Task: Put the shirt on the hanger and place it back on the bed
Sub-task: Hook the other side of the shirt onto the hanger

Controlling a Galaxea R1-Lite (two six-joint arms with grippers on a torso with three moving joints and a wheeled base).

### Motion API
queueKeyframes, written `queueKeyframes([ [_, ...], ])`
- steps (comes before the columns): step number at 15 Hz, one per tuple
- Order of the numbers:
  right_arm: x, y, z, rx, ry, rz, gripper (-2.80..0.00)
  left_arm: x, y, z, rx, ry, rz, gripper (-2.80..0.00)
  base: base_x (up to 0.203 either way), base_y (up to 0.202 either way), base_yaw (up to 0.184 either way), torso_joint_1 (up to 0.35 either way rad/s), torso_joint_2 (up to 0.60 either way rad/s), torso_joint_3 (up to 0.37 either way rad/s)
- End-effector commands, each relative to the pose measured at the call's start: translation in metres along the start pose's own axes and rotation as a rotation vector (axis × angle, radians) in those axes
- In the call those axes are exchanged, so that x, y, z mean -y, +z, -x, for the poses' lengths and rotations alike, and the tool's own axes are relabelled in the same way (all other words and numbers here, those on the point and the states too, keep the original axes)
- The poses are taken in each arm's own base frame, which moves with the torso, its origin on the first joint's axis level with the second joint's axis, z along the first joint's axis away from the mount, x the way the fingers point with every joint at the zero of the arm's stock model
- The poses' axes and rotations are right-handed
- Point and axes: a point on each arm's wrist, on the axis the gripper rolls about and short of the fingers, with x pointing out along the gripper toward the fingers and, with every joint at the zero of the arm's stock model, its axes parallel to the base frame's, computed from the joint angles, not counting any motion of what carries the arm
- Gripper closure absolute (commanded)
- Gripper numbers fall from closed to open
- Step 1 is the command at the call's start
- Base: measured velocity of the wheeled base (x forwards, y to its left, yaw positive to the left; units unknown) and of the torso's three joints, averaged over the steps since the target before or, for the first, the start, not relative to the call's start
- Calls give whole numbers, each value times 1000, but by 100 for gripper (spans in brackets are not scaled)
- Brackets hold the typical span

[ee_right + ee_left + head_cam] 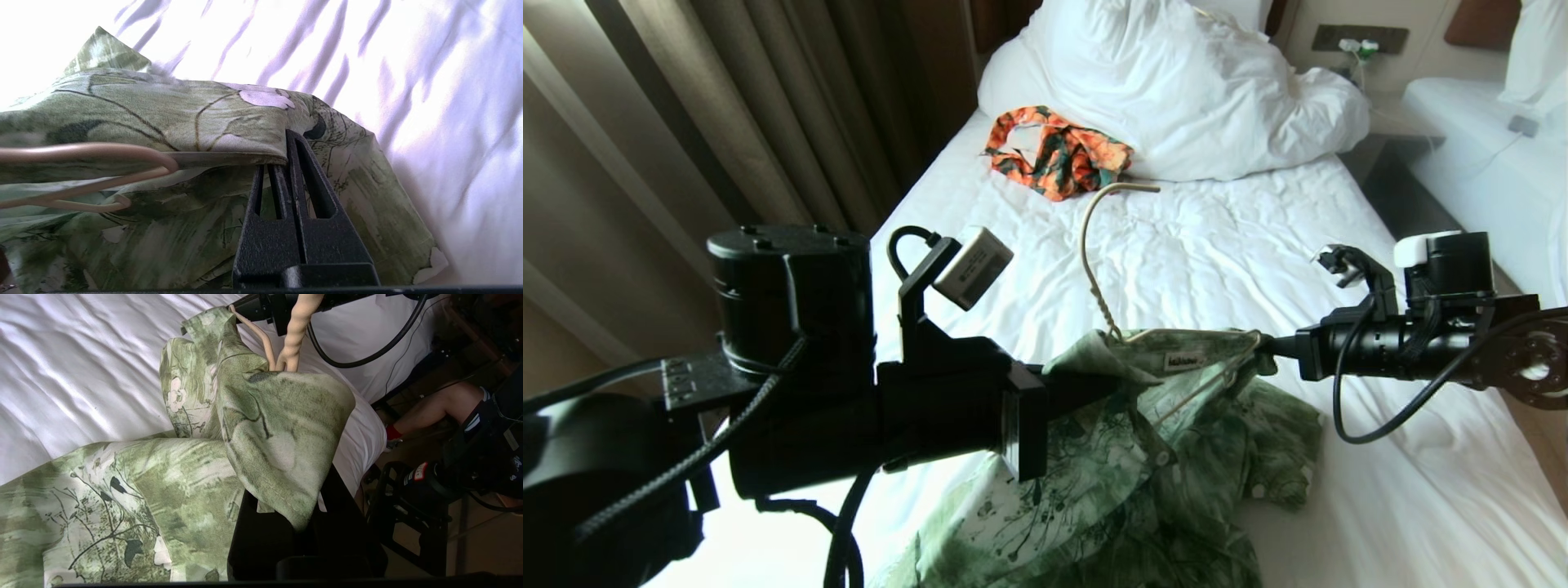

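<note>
Green leaf-print shirt (1143, 457), cream hanger (1094, 245), white bed (1217, 269).

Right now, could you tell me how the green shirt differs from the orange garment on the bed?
The shirt is pale green with dark leaves; the orange garment is orange and dark green. The shirt is held up with a hanger in it; the garment lies bunched against the duvet. Both have floral prints.

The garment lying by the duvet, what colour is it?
Orange with dark green floral print, best seen in the head view.
</note>
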Motion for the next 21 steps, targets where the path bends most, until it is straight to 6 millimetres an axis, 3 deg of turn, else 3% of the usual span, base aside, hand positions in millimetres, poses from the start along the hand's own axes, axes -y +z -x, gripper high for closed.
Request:
queueKeyframes([
  [1,-3,6,4,22,14,-3,0,-1,-6,0,-17,2,7,0,0,0,0,0,0,0],
  [5,-9,11,17,2,20,-13,0,-2,-7,0,-19,10,7,0,0,0,0,0,0,0],
  [12,-35,30,68,-74,86,-54,0,0,1,10,22,36,-30,0,0,0,0,0,0,0],
  [21,-55,53,96,-101,126,-56,0,10,17,29,50,49,-60,0,0,0,0,0,0,0],
])
